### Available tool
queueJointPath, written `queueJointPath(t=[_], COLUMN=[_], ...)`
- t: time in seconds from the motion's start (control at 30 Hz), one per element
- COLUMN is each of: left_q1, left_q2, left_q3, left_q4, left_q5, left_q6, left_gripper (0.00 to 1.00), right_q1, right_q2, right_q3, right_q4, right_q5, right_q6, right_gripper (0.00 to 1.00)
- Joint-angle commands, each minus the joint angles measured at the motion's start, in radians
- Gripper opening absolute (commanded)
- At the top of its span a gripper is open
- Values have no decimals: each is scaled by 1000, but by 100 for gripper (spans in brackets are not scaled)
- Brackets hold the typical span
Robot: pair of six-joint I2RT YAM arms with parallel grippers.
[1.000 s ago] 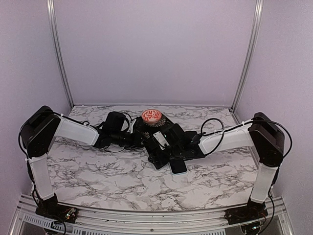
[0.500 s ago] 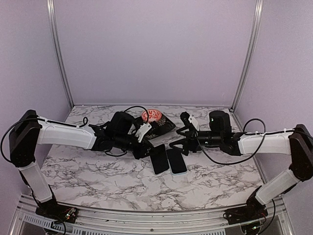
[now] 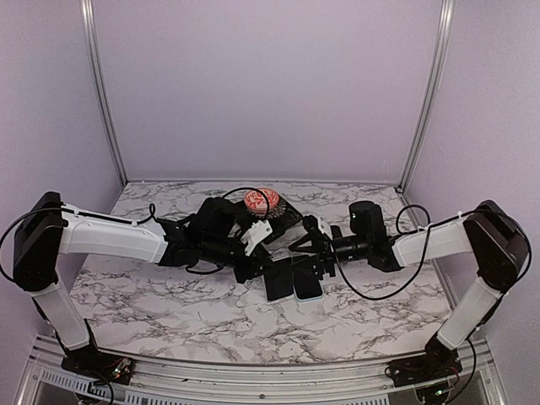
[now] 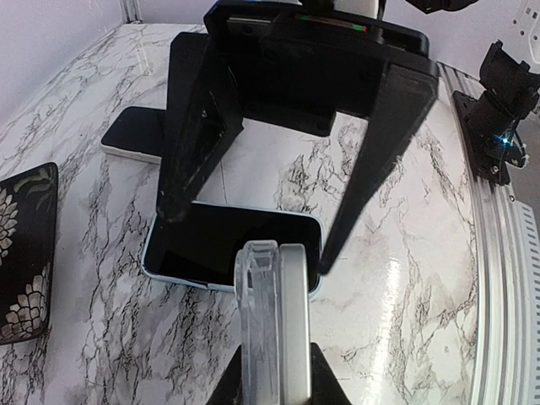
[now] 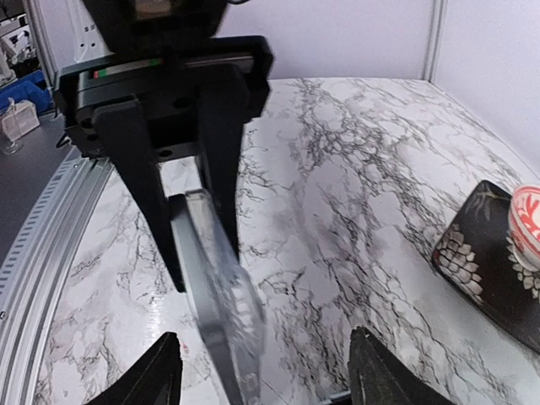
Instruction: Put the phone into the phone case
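The left arm (image 3: 110,236) reaches in low from the left side of the marble surface (image 3: 169,295). Its gripper, the left gripper (image 5: 202,261), is closed on a dark-screened phone together with a clear case (image 4: 270,312) and pinches them between both fingers. The case stands on edge, off the surface. Its thin rim faces the left wrist camera, and in the right wrist view its flat faces lean over at a slant. How its long axis runs I cannot tell from these views.

Just beyond the case, another phone (image 4: 232,249) lies flat on the surface, dark screen up, with a pale blue rim. Its long axis runs from the far side of the surface toward the near edge, tipped a little off square. A third phone (image 4: 135,135) lies flat near it, and from overhead it sits farther back, partly behind the right gripper.

Behind them, toward the back wall, rests a black patterned item (image 4: 21,245) with a red-and-white round thing (image 3: 261,200) on it.

The right gripper (image 4: 243,236) faces the left one with its jaws spread wide and holds nothing. Its fingers slope down over the blue-rimmed phone, one tip by each short end. Whether they touch the phone I cannot tell. The right arm (image 3: 430,240) stretches back toward the right side.
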Motion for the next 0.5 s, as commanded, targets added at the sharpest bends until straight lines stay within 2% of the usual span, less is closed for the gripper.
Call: queueJointPath(t=[0.0,0.07,0.27,0.4,0.43,0.47], left_q1=[4,5,4,6,6,6], left_q2=[42,42,34,17,12,5], left_q3=[-23,-20,-24,-33,-35,-37], left_q4=[-174,-174,-180,-182,-181,-179], left_q5=[-109,-106,-109,-116,-112,-106], left_q6=[68,68,82,82,79,76], left_gripper=[4,3,0,0,4,15], right_q1=[66,66,70,71,70,70], right_q2=[20,45,80,65,65,64], right_q3=[8,19,98,93,97,100], right_q4=[54,59,-68,-100,-113,-118], right_q5=[-22,-28,-57,-52,-53,-55], right_q6=[-80,-86,-158,-202,-206,-205], right_gripper=[60,51,2,0,0,0])
